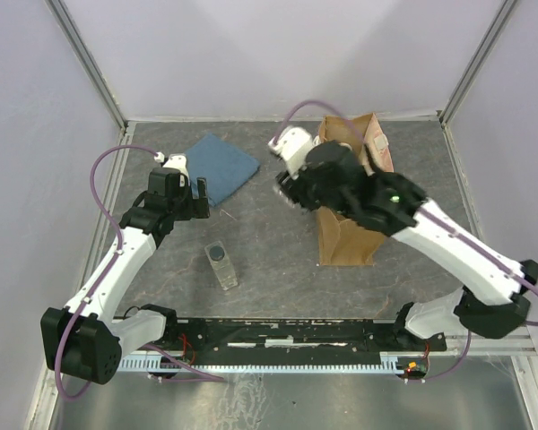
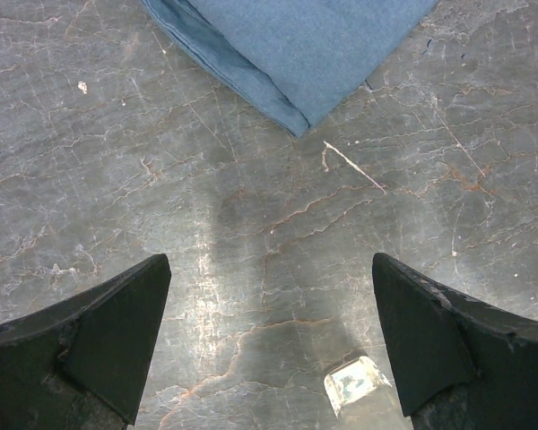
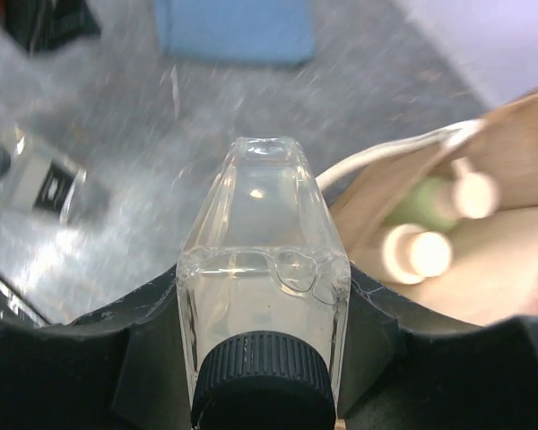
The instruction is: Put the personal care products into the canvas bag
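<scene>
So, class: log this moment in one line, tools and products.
left tool open; right tool shut on clear bottle beside canvas bag; green pump bottle, cream bottle in bag; second clear bottle on table

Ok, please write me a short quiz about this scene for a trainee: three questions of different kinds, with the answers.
1. True or false: the left hand is open and holds nothing.
2. What does the right hand hold? A) a brush B) a clear bottle C) nothing
3. In the right wrist view, how many bottles can be seen inside the bag?

Key:
1. True.
2. B.
3. Two: the green pump bottle and the cream bottle.
</scene>
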You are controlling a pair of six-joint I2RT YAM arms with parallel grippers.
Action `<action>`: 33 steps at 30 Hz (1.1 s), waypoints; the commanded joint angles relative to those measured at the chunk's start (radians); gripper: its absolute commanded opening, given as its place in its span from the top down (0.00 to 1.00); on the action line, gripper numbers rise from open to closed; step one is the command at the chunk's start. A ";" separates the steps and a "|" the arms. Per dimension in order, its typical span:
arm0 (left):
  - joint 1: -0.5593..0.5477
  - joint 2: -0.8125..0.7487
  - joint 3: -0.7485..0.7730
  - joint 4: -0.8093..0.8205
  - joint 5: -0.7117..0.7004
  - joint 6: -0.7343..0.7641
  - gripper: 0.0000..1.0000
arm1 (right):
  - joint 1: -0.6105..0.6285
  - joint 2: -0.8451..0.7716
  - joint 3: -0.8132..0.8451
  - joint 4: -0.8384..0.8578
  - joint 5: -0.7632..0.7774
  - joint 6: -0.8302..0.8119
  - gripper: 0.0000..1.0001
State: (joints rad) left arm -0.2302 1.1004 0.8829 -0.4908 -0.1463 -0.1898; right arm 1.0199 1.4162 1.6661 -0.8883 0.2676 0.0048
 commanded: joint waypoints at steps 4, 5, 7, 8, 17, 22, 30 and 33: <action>0.008 0.000 0.009 0.043 0.030 -0.010 0.00 | 0.002 -0.103 0.242 0.206 0.232 -0.111 1.00; 0.007 -0.001 0.008 0.042 0.031 -0.010 0.00 | 0.003 -0.103 0.257 0.217 0.272 -0.129 1.00; 0.008 0.000 0.007 0.041 0.033 -0.009 0.00 | 0.001 -0.099 0.280 0.238 0.370 -0.156 1.00; 0.008 0.000 0.009 0.043 0.035 -0.009 0.00 | 0.002 -0.097 0.289 0.245 0.419 -0.169 1.00; 0.007 0.000 0.008 0.043 0.039 -0.010 0.00 | -0.089 -0.102 0.285 0.229 0.610 -0.201 1.00; 0.007 0.001 0.007 0.043 0.040 -0.011 0.00 | -0.286 -0.093 0.313 0.093 0.353 -0.062 1.00; 0.008 -0.002 0.007 0.043 0.038 -0.008 0.00 | -0.561 -0.025 0.270 0.040 0.015 0.078 1.00; 0.007 -0.002 0.009 0.044 0.040 -0.008 0.00 | -0.647 -0.005 0.229 0.037 -0.096 0.120 1.00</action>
State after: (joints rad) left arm -0.2302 1.1027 0.8829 -0.4908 -0.1207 -0.1898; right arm 0.4618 1.4193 1.8969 -0.9676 0.3630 0.0387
